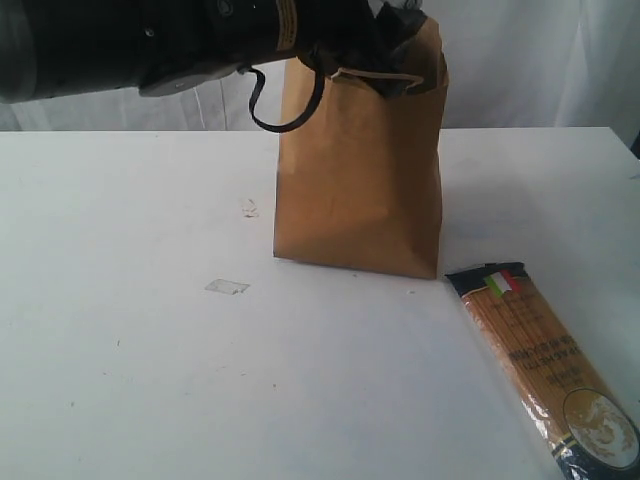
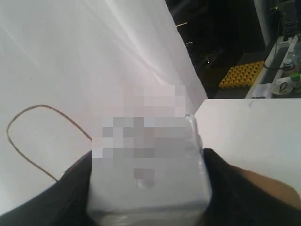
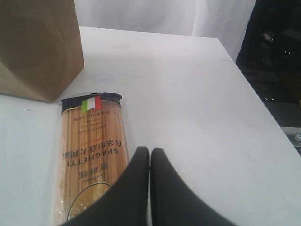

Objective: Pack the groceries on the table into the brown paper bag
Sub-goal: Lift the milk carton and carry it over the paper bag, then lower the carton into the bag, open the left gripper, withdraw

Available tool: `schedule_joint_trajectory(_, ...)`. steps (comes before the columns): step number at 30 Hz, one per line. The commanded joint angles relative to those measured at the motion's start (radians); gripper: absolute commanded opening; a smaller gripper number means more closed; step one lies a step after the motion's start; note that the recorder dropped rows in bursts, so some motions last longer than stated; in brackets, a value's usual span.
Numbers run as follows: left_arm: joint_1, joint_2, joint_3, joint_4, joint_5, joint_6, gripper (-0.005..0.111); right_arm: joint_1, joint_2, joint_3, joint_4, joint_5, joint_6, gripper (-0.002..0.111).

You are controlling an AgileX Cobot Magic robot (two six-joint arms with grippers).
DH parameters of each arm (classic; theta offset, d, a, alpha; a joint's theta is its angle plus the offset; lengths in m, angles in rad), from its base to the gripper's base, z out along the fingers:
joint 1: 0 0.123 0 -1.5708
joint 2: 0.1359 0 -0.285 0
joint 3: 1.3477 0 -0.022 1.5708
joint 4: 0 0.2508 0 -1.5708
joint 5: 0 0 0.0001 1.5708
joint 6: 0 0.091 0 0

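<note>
The brown paper bag (image 1: pixel 360 190) stands upright at frame centre on the counter (image 1: pixel 130 380); its inside is hidden. At its mouth, my left end effector (image 2: pixel 150 197) clamps the small white carton (image 2: pixel 146 155). Lower right, the long spaghetti packet (image 1: pixel 545 375) lies flat near my right end effector (image 3: pixel 149 157), which is pinched closed and empty.

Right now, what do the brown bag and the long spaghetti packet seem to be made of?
Brown paper bag: kraft paper, it seems, matte; it holds soft creases and shows no shine. Spaghetti packet: probably thin clear plastic film, glossy; the strands show through it, with printed dark ends.
</note>
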Motion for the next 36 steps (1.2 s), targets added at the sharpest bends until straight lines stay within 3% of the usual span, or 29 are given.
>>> schedule_joint_trajectory(1,0.001,0.009,-0.014,0.004,-0.042,-0.060,0.000,-0.005,-0.002,0.001,-0.004,-0.015,-0.008,0.000)
schedule_joint_trajectory(15,0.001,0.016,-0.014,0.004,-0.024,-0.316,0.001,-0.005,-0.002,0.001,-0.004,-0.015,-0.008,0.000)
schedule_joint_trajectory(18,0.001,0.016,-0.014,0.004,-0.007,-0.386,0.013,-0.005,-0.002,0.001,-0.004,-0.015,-0.008,0.000)
schedule_joint_trajectory(23,0.001,0.016,-0.014,0.004,-0.001,-0.388,0.056,-0.005,-0.002,0.001,-0.004,-0.015,-0.008,0.000)
schedule_joint_trajectory(25,0.001,0.016,-0.014,0.004,-0.001,-0.411,0.068,-0.005,-0.002,0.001,-0.004,-0.015,-0.008,0.000)
schedule_joint_trajectory(28,0.001,0.016,-0.014,0.004,-0.001,-0.413,0.076,-0.005,-0.002,0.001,-0.004,-0.015,-0.008,0.000)
schedule_joint_trajectory(36,0.001,0.016,-0.014,0.004,-0.003,-0.414,0.076,-0.005,-0.002,0.001,-0.004,-0.015,-0.008,0.000)
